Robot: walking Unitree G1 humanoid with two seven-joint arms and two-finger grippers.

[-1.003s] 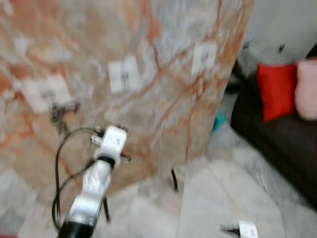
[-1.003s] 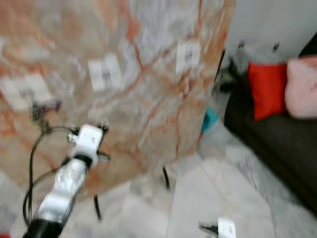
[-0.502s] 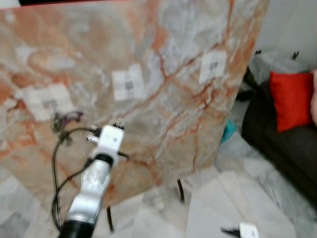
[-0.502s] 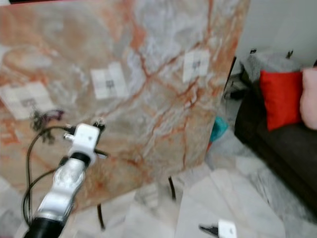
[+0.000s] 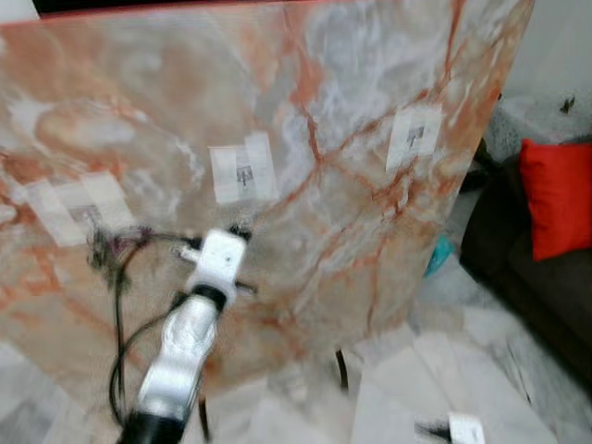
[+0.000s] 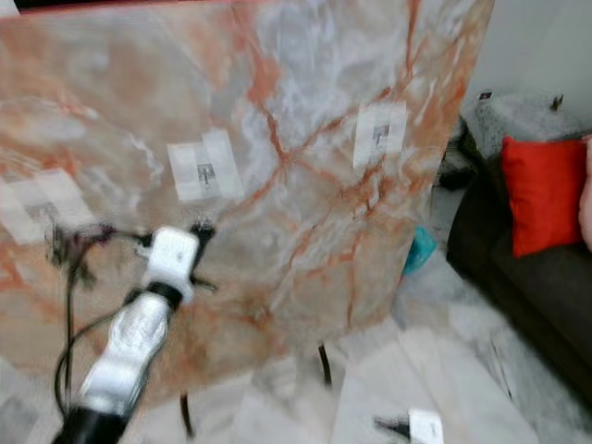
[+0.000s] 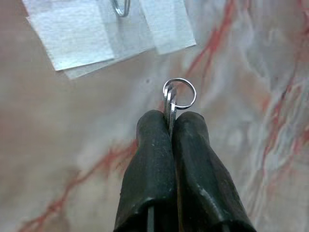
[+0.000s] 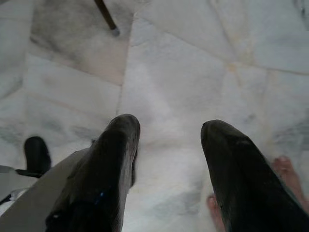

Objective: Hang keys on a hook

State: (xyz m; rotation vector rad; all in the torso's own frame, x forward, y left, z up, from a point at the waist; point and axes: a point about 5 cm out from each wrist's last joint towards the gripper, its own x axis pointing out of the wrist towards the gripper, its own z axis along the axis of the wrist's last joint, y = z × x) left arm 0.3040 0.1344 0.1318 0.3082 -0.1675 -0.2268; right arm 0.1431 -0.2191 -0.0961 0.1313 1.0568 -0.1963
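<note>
The left claw (image 7: 171, 126) was clenched on the keys (image 7: 175, 96), one ring poking out past its two fingertips, close before the upright marble board (image 5: 351, 120). Three taped white patches sat on that board; the nearest, at 11 o'clock from the ring, carried one metal hook (image 7: 120, 7). The ring hung near that hook, apart from it. The right claw (image 8: 169, 140) hung low, its two fingers spread over the marble floor (image 8: 183, 58). One red cushion (image 5: 557, 196) lay at 3 o'clock.
</note>
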